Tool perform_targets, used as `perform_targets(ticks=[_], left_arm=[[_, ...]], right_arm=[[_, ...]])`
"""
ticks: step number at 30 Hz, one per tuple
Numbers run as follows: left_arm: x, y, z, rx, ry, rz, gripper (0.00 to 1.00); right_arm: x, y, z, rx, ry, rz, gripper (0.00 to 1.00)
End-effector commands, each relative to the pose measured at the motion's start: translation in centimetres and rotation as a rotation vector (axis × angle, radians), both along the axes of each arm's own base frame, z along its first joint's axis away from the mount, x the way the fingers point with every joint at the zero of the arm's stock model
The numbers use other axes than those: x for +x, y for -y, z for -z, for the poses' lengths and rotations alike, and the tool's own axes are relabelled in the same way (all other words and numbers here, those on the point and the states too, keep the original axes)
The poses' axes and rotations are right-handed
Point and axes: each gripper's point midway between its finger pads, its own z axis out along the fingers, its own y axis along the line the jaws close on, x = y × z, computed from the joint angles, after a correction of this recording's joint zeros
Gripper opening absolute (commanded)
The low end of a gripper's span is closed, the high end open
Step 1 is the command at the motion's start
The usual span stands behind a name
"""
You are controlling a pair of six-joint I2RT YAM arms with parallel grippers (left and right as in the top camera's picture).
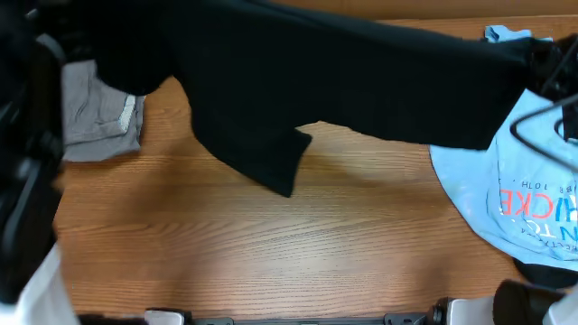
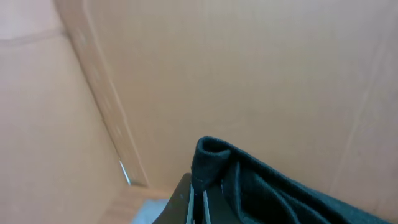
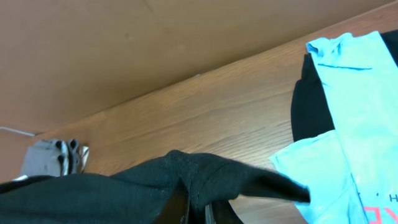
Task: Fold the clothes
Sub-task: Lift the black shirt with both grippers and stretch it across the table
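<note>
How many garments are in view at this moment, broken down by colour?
black garment, held up and stretched out: 1
grey garment, lying at the left: 1
light blue shirt with red print, at the right: 1
black garment, under the light blue shirt: 1
Total: 4

Reaching out wide with both arms, left arm (image 1: 20,171) along the left edge, right arm (image 1: 553,65) up at the far right. Clamping the left end effector (image 2: 198,198) on a bunched fold of the black garment (image 2: 261,186), fingers pressing almost together. Pinching the right end effector (image 3: 196,210) tight on the garment's opposite end, cloth bulging just above the fingertips.
</note>
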Motion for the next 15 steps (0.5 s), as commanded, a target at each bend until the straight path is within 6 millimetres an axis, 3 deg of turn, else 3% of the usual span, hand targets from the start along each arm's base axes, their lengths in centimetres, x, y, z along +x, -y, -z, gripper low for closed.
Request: perform_targets(ticks=[1, 8, 12, 15], left_arm=[[-7.7, -3.9, -4.1, 0.013, 0.155, -0.182, 0.04], [-16.0, -4.6, -5.8, 0.007, 0.268, -0.185, 0.04], [-18.6, -4.8, -5.8, 0.025, 0.282, -0.188, 0.04], [-18.9, -4.8, -5.7, 0.044, 0.273, -0.190, 0.04]], right_arm=[[-3.5, 1.8, -2.2, -0.088, 0.075, 0.106, 0.04], [-10.1, -0.4, -5.9, -0.104, 0.247, 0.089, 0.04], [-13.0, -2.3, -7.1, -0.086, 0.322, 0.036, 0.04], [-13.7, -2.7, -6.7, -0.067, 0.317, 0.026, 0.04]])
